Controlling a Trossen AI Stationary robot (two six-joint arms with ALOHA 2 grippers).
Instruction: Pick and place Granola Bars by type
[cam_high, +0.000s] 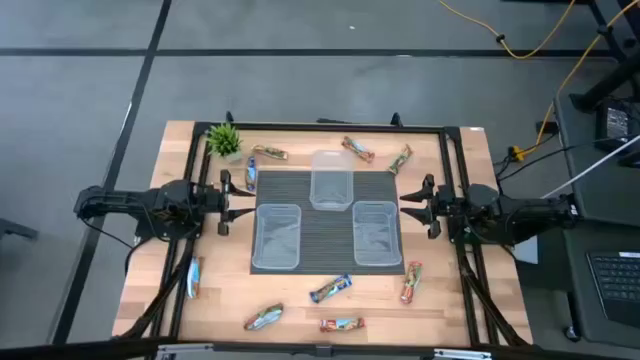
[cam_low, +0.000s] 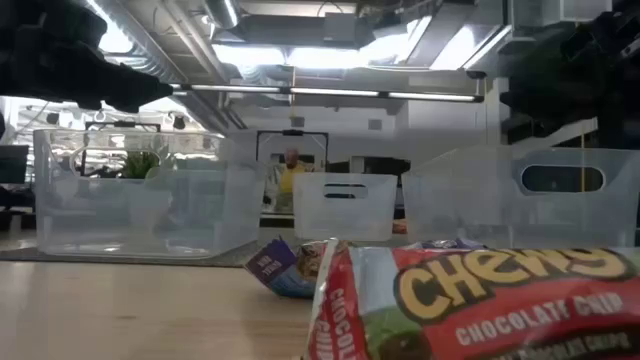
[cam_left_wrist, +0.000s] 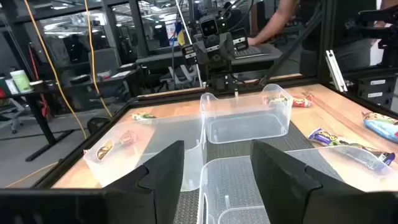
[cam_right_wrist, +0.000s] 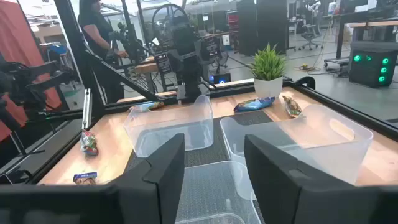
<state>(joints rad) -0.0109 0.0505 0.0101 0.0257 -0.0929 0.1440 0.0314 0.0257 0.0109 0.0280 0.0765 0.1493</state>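
Observation:
Several granola bars lie flat on the wooden table around three clear tubs. Along the far side lie a brown-gold bar (cam_high: 270, 153), a blue bar (cam_high: 251, 173), a red-orange bar (cam_high: 357, 149) and a green-gold bar (cam_high: 400, 159). Nearer are a blue bar (cam_high: 331, 288), a red bar (cam_high: 411, 282), another red bar (cam_high: 342, 325), a green-gold bar (cam_high: 263, 318) and a pale blue bar (cam_high: 195, 277). My left gripper (cam_high: 228, 203) hovers open at the mat's left edge (cam_left_wrist: 217, 180). My right gripper (cam_high: 418, 206) hovers open at the mat's right edge (cam_right_wrist: 214, 180). Both point toward the tubs.
Three clear tubs stand on a dark ribbed mat: left (cam_high: 277, 237), right (cam_high: 377, 233), far (cam_high: 331, 180). A small green potted plant (cam_high: 224, 139) sits at the far left corner. A black frame runs around the table. The low view shows a red bar (cam_low: 480, 300) close up.

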